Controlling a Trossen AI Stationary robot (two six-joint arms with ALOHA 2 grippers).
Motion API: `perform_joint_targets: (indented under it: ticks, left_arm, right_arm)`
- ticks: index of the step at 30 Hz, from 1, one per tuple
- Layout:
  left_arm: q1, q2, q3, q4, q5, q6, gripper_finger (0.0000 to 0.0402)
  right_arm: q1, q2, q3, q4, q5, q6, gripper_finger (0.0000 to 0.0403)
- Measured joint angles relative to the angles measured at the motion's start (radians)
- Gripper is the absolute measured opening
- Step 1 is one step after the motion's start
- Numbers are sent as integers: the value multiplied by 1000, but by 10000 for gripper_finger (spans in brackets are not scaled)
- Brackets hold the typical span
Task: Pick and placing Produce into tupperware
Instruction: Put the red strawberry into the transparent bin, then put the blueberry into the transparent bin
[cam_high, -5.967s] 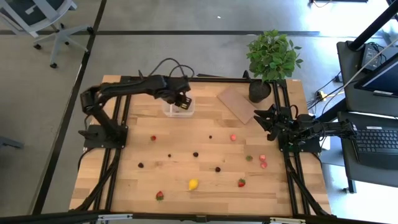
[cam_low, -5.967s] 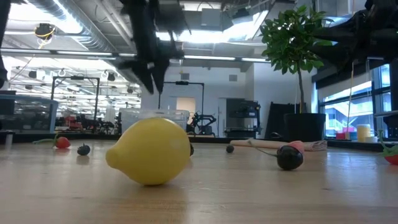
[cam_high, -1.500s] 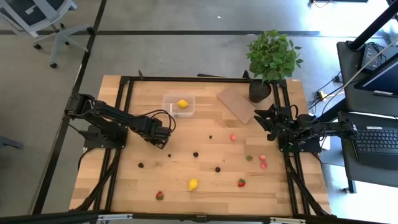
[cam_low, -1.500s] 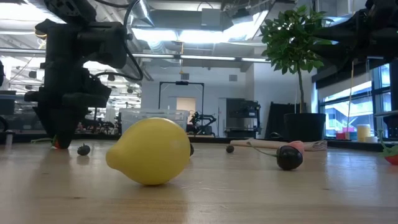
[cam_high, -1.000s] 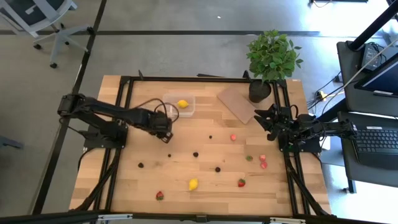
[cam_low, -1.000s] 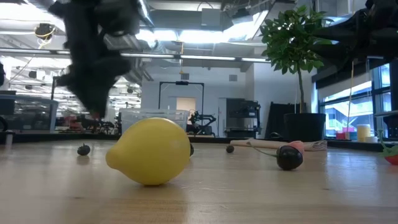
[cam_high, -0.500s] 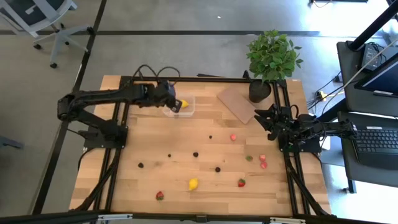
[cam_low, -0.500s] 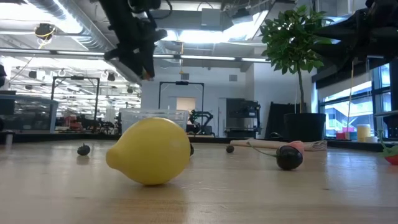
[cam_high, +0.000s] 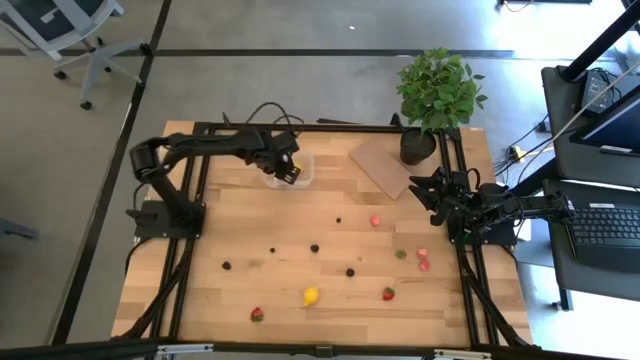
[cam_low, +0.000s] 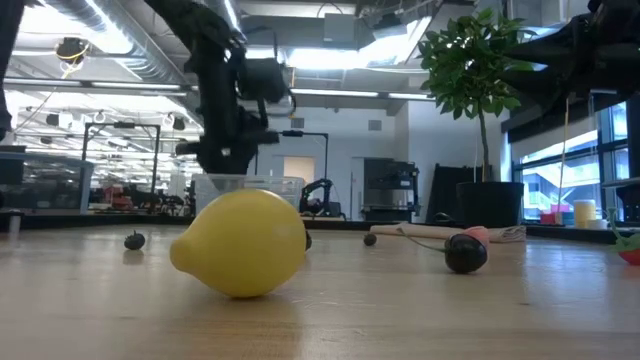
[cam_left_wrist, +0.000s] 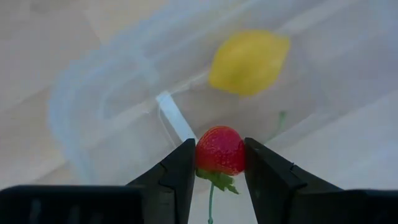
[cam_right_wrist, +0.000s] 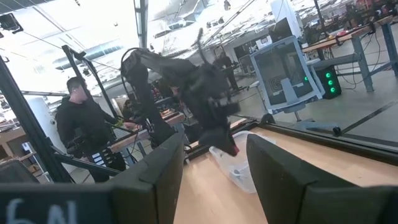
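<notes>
My left gripper (cam_high: 287, 168) hangs over the clear tupperware (cam_high: 291, 172) at the table's far side, shut on a red strawberry (cam_left_wrist: 220, 149). Below it a yellow lemon (cam_left_wrist: 249, 61) lies inside the tupperware (cam_left_wrist: 124, 93). In the low view the left gripper (cam_low: 225, 150) stands just above the tupperware's rim (cam_low: 250, 183). More produce lies loose on the table: a lemon (cam_high: 311, 296), strawberries (cam_high: 388, 293) (cam_high: 257, 314) (cam_high: 375, 221), dark berries (cam_high: 314, 248) (cam_high: 350, 271) and a green piece (cam_high: 400, 254). My right gripper (cam_high: 428, 195) waits open at the table's right edge. My left gripper pinches the strawberry's body (cam_left_wrist: 209, 152) between its two fingertips, one on each side. The fingers come from above, pointing down. The strawberry is lifted clear over the tupperware, and its green leaves (cam_left_wrist: 217, 179) and thin stem point back toward the wrist.
A flat brown board (cam_high: 382, 165) lies right of the tupperware, and a potted plant (cam_high: 437, 95) stands at the far right corner. Black frame rails (cam_high: 195, 200) run along the table's left and right sides. A person (cam_right_wrist: 87, 130) stands beyond the table in the right wrist view.
My left gripper, holding the strawberry, has travelled from the table's left middle toward the far edge and somewhat right, up over the tupperware, then come down closer to its rim. The right arm has kept still.
</notes>
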Motion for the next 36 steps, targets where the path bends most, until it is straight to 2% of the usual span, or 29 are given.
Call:
perform_joint_targets:
  ticks: [7,15,21,25,30,36]
  left_arm:
    - [0,77,0,32,0,21,107]
    - [-1,77,0,53,-3,42,165]
    - [2,54,0,45,-19,42,182]
    - [2,-33,0,48,-19,49,181]
    - [-24,-205,0,34,-20,67,173]
    - [-140,-416,1,10,-23,95,164]
  right_arm:
    - [0,0,0,0,0,2,178]
    - [0,0,0,0,-1,1,178]
    - [0,0,0,0,-1,2,178]
    - [0,0,0,0,-1,3,178]
    - [0,0,0,0,0,0,178]
    - [0,0,0,0,0,1,178]
